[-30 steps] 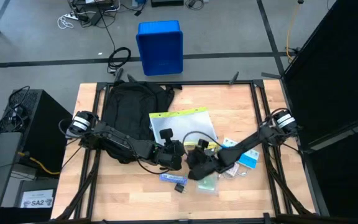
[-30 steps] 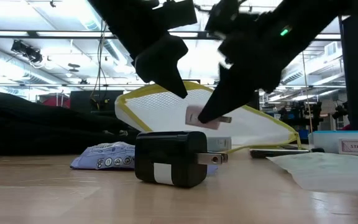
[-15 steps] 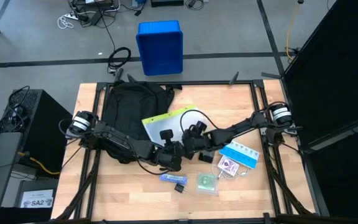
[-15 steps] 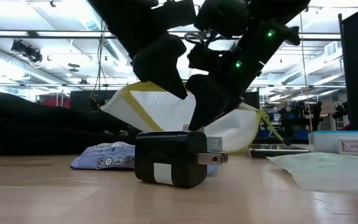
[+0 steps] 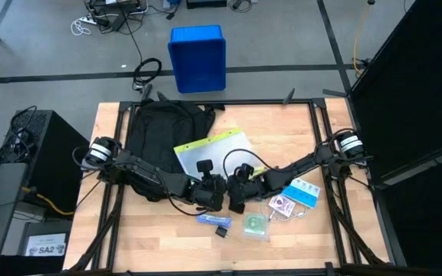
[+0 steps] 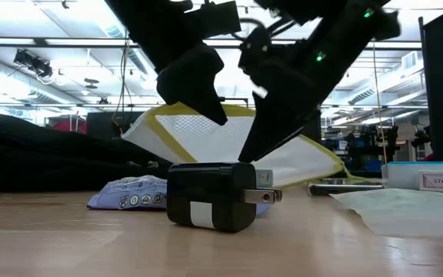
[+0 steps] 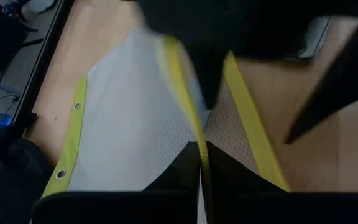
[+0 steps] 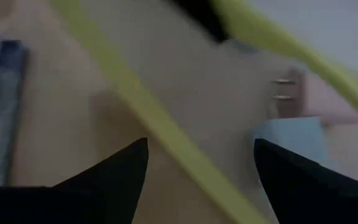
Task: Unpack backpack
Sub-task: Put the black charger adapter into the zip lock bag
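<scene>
Left gripper (image 5: 215, 192) clamped; right gripper (image 5: 236, 201) apparently spread, low.

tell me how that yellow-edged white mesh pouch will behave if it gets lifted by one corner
The flat white mesh pouch with yellow edging will probably flop: in the low view it already bends where the left tool, shut on its yellow edge, lifts it off the wooden table. It looks thin and empty, so likely light. The mesh should give grip, not slip.
</scene>
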